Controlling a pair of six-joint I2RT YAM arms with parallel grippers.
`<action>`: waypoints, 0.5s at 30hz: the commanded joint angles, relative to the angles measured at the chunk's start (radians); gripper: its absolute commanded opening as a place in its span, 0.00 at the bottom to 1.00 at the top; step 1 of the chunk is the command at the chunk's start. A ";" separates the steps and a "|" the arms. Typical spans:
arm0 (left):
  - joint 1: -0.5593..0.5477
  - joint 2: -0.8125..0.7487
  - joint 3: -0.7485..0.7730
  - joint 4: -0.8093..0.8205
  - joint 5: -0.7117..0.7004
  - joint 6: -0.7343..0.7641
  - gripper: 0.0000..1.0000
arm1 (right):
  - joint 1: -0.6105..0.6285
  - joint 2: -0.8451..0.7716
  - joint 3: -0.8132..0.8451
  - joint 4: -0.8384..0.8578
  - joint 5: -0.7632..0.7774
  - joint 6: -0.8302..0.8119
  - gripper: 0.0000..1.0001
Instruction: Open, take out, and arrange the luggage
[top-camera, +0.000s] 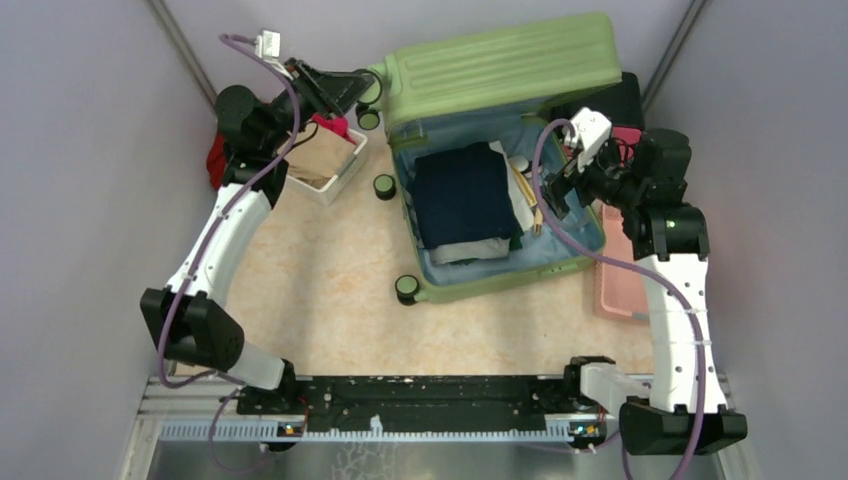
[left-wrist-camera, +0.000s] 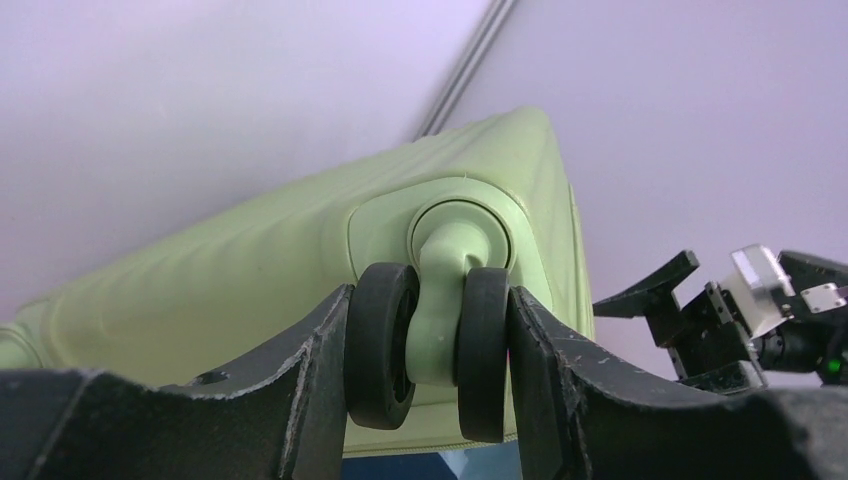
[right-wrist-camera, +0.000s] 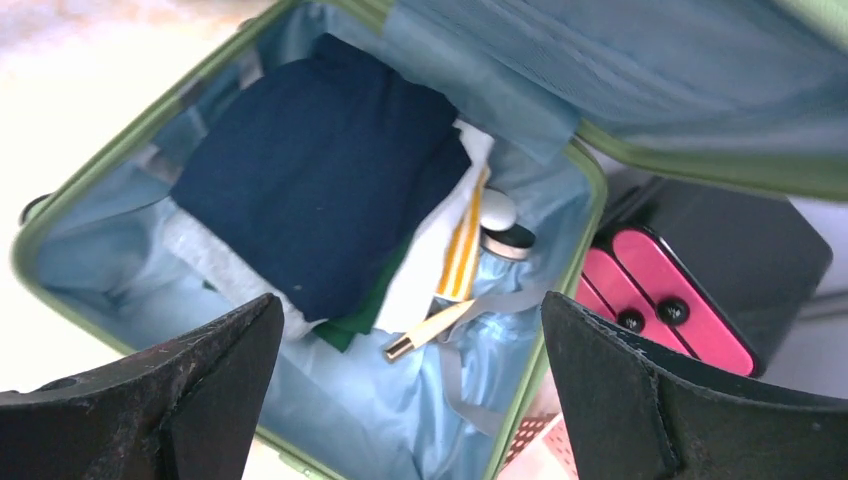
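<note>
Left end effector (left-wrist-camera: 428, 330) clamped on one twin wheel (left-wrist-camera: 380, 340), right end effector (right-wrist-camera: 410, 310) spread empty over one open luggage (top-camera: 500, 65)

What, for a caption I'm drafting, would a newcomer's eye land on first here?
The light-green luggage lies open mid-table, lid raised at the far side, a folded navy garment topping its contents. The left gripper clamps a twin caster wheel at the lid's corner, while the right gripper hangs wide open above the packed half.
</note>
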 joint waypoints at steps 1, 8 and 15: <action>0.076 0.051 0.086 0.073 -0.219 0.022 0.00 | -0.057 0.034 -0.057 0.175 0.004 0.099 0.99; 0.111 0.166 0.219 0.083 -0.255 0.002 0.00 | -0.058 0.064 -0.212 0.272 -0.003 0.147 0.99; 0.126 0.260 0.311 0.104 -0.297 -0.003 0.00 | -0.058 0.105 -0.310 0.337 0.016 0.163 0.99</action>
